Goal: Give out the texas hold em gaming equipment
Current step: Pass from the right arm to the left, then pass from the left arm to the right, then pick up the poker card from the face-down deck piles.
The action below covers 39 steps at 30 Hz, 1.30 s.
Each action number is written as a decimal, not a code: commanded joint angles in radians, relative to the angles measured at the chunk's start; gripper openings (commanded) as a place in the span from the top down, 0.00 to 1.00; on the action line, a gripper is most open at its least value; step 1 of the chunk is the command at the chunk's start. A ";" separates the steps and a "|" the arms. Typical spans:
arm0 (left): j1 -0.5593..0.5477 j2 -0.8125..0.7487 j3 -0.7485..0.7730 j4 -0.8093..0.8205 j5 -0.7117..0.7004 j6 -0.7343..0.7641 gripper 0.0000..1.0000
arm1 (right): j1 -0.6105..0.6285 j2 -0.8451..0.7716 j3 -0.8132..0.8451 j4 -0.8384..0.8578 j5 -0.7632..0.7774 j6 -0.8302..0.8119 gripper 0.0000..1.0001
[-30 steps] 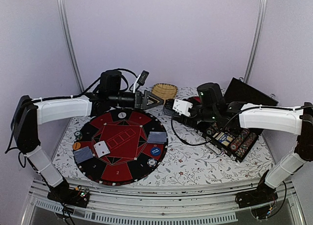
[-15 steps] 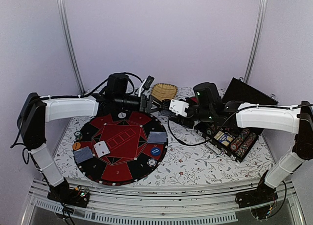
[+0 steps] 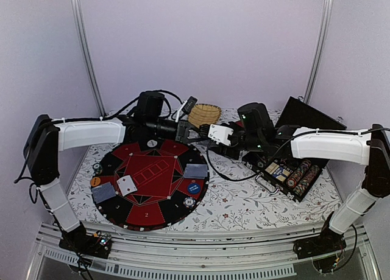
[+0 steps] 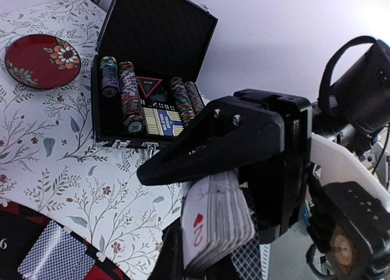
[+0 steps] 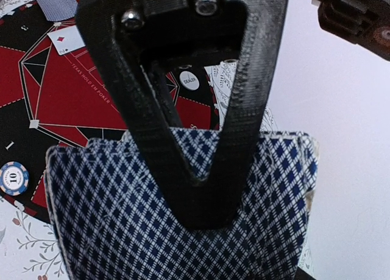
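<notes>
Above the table's middle, my right gripper (image 3: 211,134) (image 5: 201,213) is shut on a deck of blue-backed playing cards (image 4: 219,219) (image 5: 109,225). My left gripper (image 3: 196,133) meets it tip to tip. It is shut on a blue-backed card (image 4: 245,263) that juts from the deck's underside. On the round red-and-black poker mat (image 3: 152,147) lie two face-down cards (image 3: 195,170) (image 3: 103,192) and a face-up card (image 3: 127,184). A blue chip (image 3: 193,187) and a striped chip (image 3: 189,201) lie there too. An orange chip (image 3: 95,181) sits at the mat's left edge.
An open black case (image 3: 292,170) (image 4: 146,103) with rows of chips stands to the right, its lid raised. A woven basket (image 3: 204,114) sits behind the grippers. A dark-red plate (image 4: 39,61) lies beyond the case. A cable (image 3: 228,173) loops over the flowered cloth.
My left arm reached right to the deck and its jaws went from wide open to shut. My right gripper shifted slightly left with the deck.
</notes>
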 commanded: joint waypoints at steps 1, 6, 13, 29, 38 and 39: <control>-0.010 -0.021 0.010 -0.014 0.058 0.042 1.00 | 0.008 0.008 0.033 0.034 0.004 0.003 0.36; -0.009 -0.052 -0.010 -0.011 0.044 0.067 1.00 | 0.005 -0.001 0.014 0.023 0.038 0.001 0.05; -0.007 -0.056 -0.007 -0.032 0.043 0.081 1.00 | 0.004 -0.010 -0.007 0.001 0.063 0.000 0.15; 0.013 -0.103 0.011 -0.148 -0.115 0.143 0.69 | 0.004 -0.022 -0.016 0.002 0.061 0.008 0.45; 0.029 -0.116 0.016 -0.161 -0.102 0.141 0.69 | 0.001 -0.025 -0.017 0.010 0.056 0.013 0.45; 0.028 -0.119 0.018 -0.159 -0.101 0.140 0.67 | 0.001 -0.026 -0.017 0.010 0.054 0.013 0.45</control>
